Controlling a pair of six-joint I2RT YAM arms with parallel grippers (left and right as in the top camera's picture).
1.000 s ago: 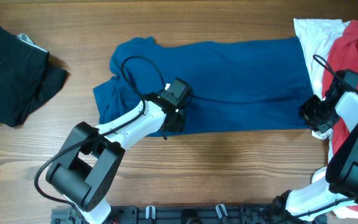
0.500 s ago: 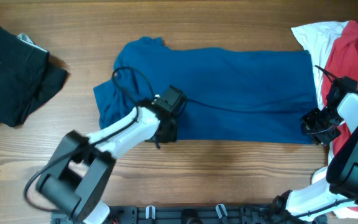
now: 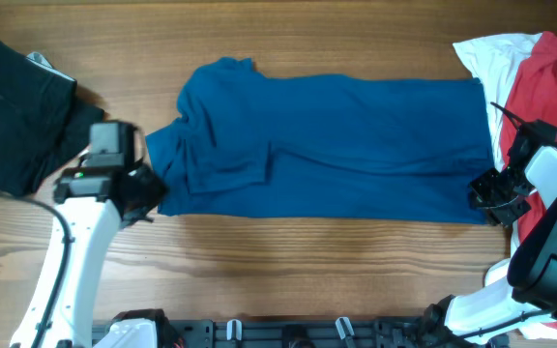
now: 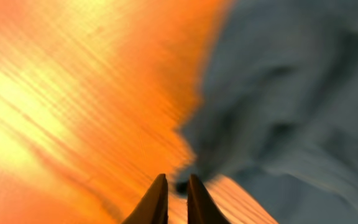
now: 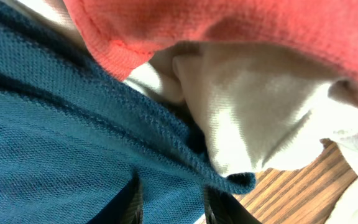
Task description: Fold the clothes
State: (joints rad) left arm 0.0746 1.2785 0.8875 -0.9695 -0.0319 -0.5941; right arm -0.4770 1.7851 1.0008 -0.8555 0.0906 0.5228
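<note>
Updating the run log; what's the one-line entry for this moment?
blue shirt: spread on table | left claw: shut, at sleeve edge | right claw: part open at hem corner

Your overhead view is evenly lit and sharp, with soft shadows. Your left wrist view is blurred, the table (image 4: 67,93) glaring orange. Your right wrist view shows the blue shirt (image 5: 48,155) crisply.

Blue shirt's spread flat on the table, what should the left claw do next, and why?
Probably open the left claw and ease it onto the sleeve edge of the blue shirt to pinch it. It sits shut just beside that edge, seemingly empty, while the right claw is at the opposite lower corner; both could then lift the near edge.
</note>
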